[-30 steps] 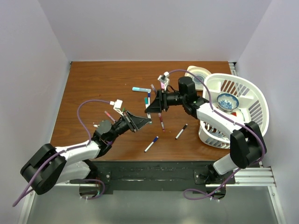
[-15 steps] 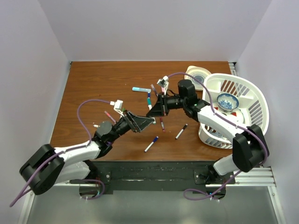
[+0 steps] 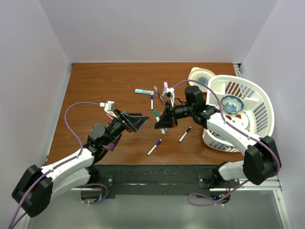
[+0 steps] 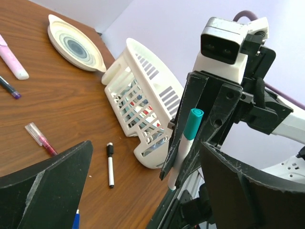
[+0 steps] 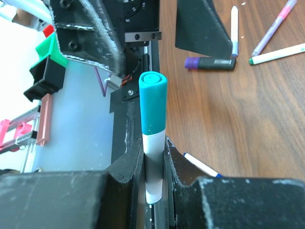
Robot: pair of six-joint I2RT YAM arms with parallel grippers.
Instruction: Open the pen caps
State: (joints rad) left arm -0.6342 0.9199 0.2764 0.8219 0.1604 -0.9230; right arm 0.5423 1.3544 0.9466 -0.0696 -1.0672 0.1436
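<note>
Top external view first: both arms reach in over the table (image 3: pixel 95 81) and the two tools face each other near the middle, close but not touching. The right tool (image 3: pixel 159 121) is clamped on the white barrel of a pen (image 5: pixel 153 143). Right wrist cam shows it best: the barrel is pinched between the two fingers and the teal cap (image 5: pixel 152 102) sticks out past the fingertips, on the pen and pointing toward the other arm.

The left tool (image 3: pixel 142 123) is spread wide with nothing in it. From its own wrist cam the capped pen sits out beyond the tips of its two fingers.

More pens lie loose on the table. One with a black cap (image 3: pixel 188 129) and one with a blue cap (image 3: pixel 157 141) are on the near side, and a few more are on the far side of the tools. A white basket (image 3: pixel 259 95) sits at the right edge with a blue-patterned bowl (image 3: pixel 232 103) in it. A pale plate (image 3: pixel 200 76) is just beside the basket on the far side.
</note>
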